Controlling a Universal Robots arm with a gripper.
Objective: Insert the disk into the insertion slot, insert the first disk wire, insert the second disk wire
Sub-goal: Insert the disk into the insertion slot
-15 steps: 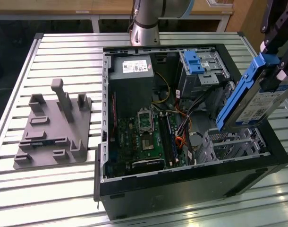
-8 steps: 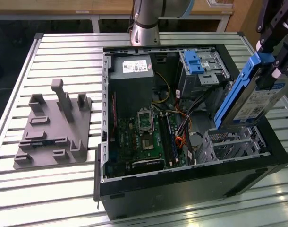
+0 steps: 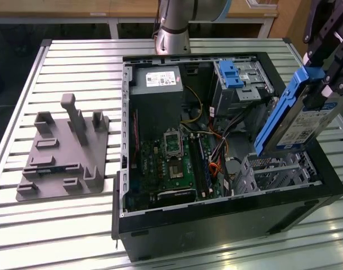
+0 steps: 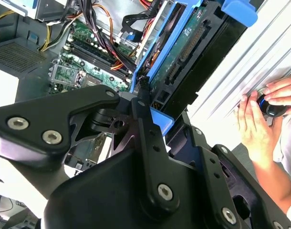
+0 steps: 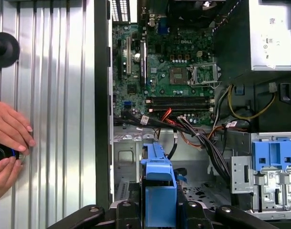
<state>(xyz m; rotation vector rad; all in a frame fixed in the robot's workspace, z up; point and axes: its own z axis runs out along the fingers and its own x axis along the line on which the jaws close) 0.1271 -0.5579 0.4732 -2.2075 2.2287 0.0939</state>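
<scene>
The disk (image 3: 303,121), a silver drive in a bright blue carrier (image 3: 277,121), hangs tilted on edge above the exterior view's right end of the open computer case. My gripper (image 3: 322,90) is shut on its upper part. Just below it sits the insertion slot (image 3: 272,171), a low grey perforated metal cage with nothing in it. In the first wrist view the blue carrier (image 5: 157,183) points down over the cage (image 5: 129,167). In the second wrist view the disk's connector edge (image 4: 183,52) shows beyond a black finger (image 4: 145,138). A bundle of black and orange wires (image 5: 193,133) lies beside the cage.
A taller metal bay with a blue latch (image 3: 236,76) stands at the case's back. The power supply (image 3: 156,81) and motherboard (image 3: 171,163) take up the case's other half. A grey fixture (image 3: 64,152) lies on the slatted table. A person's hands (image 5: 7,148) rest on the table outside the case.
</scene>
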